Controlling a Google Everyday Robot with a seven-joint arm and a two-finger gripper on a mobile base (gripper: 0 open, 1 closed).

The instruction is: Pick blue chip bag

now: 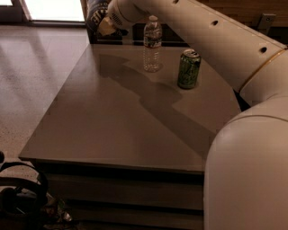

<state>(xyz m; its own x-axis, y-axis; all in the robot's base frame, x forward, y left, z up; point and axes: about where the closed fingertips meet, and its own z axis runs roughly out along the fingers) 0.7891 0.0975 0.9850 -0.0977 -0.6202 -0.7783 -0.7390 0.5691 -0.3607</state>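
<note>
A pale, speckled floor point(36, 81) takes up the left side of the room and shines under a bright window or doorway point(54, 9) at the top left. A strip of brown wood wall point(243, 9) shows at the top right.

A broad, grey-brown table point(103, 130) fills the middle of the view. Its top is smooth and matte, and a darker ledge sits below its front edge.

The robot's white arm point(211, 40) rises from a bulky rounded section at the lower right. It reaches diagonally over the right side of the table to the far left corner. Its long shadow point(148, 94) runs across the tabletop from the right edge toward the far left corner.

A clear water bottle point(152, 45) stands upright near the far edge, with its cap on. A green soda can point(188, 69) stands upright just to the right of it and a little closer to the camera. The two are near each other but not touching.

The blue chip bag point(96, 13) is off the table, up in the air over the far left corner at the top edge of the view. It is dark and crinkled, with pale lettering. The gripper point(104, 26) is at the end of the arm, to the left of the bottle, and is clenched on the bag's lower right side.

A tangle of black cables point(22, 197) lies on the floor at the bottom left.
</note>
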